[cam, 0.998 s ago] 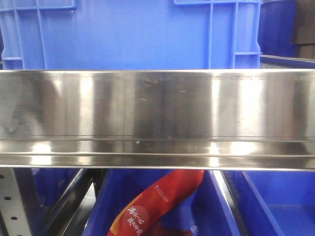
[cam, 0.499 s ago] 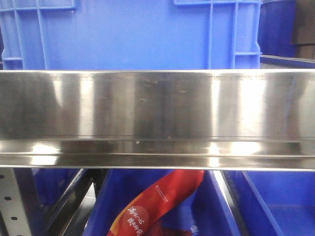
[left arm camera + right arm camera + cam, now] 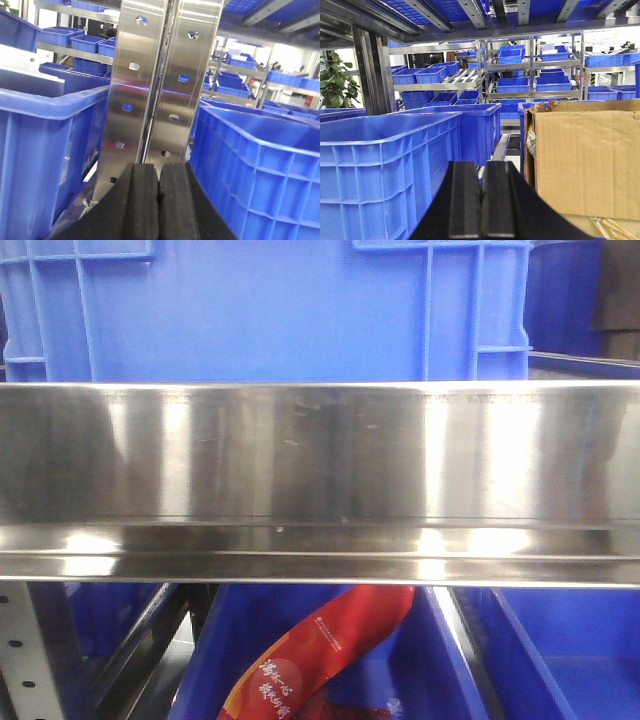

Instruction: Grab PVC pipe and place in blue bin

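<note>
The PVC pipe is out of view in all three views. My left gripper [image 3: 158, 172] is shut with its black pads pressed together and nothing between them; it faces a steel rack upright [image 3: 160, 75], between a blue bin [image 3: 35, 145] on its left and a blue bin [image 3: 260, 170] on its right. My right gripper [image 3: 482, 170] is also shut and empty, with a large blue bin [image 3: 385, 165] to its left and a cardboard box [image 3: 585, 160] to its right. The front view shows neither gripper, only a blue bin [image 3: 260, 310] above a steel shelf rail [image 3: 320, 480].
Below the rail a lower blue bin [image 3: 430, 660] holds a red packet [image 3: 320, 650]. Steel racks with several small blue bins [image 3: 512, 82] fill the background. A green plant [image 3: 335, 85] stands at far left. Shelf beams [image 3: 470, 10] run overhead.
</note>
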Tool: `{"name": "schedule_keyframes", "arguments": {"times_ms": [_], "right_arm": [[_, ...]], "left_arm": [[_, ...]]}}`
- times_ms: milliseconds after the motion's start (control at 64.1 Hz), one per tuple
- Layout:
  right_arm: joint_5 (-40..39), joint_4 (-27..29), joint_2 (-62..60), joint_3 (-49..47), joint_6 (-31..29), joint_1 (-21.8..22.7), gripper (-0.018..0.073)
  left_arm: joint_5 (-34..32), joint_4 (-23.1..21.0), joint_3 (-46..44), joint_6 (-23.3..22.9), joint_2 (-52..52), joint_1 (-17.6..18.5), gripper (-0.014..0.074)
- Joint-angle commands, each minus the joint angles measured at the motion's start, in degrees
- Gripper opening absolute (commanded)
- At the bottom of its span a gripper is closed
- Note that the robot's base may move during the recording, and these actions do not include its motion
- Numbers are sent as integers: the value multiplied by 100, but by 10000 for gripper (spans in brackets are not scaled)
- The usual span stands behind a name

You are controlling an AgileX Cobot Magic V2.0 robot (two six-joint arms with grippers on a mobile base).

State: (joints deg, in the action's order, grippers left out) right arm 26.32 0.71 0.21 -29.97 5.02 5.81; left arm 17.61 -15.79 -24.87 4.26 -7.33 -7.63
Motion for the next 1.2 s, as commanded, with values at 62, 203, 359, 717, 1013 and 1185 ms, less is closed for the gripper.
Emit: {"name": "schedule_keyframes", "arguments": {"times_ms": [62, 203, 359, 717, 1013, 1185], "right_arm": [[-127, -71, -21, 16, -4, 25, -162], [-127, -71, -21, 16, -4, 25, -162], [-541, -141, -21, 146, -4, 25, -162], [-2990, -141, -21, 2296, -4, 48, -162], [-3300, -27, -21, 2997, -4, 673, -162], [-2992, -14, -21, 2997, -4, 901, -162]], "left_arm": [[-120, -77, 6, -42, 31, -19, -111], [-120, -77, 6, -42, 31, -19, -111], [-120, -77, 6, -42, 31, -19, -111], [-120, -77, 6, -42, 31, -19, -111], [-120, -52, 6, -42, 31, -19, -111], [-120, -52, 6, -42, 31, -19, -111]]}}
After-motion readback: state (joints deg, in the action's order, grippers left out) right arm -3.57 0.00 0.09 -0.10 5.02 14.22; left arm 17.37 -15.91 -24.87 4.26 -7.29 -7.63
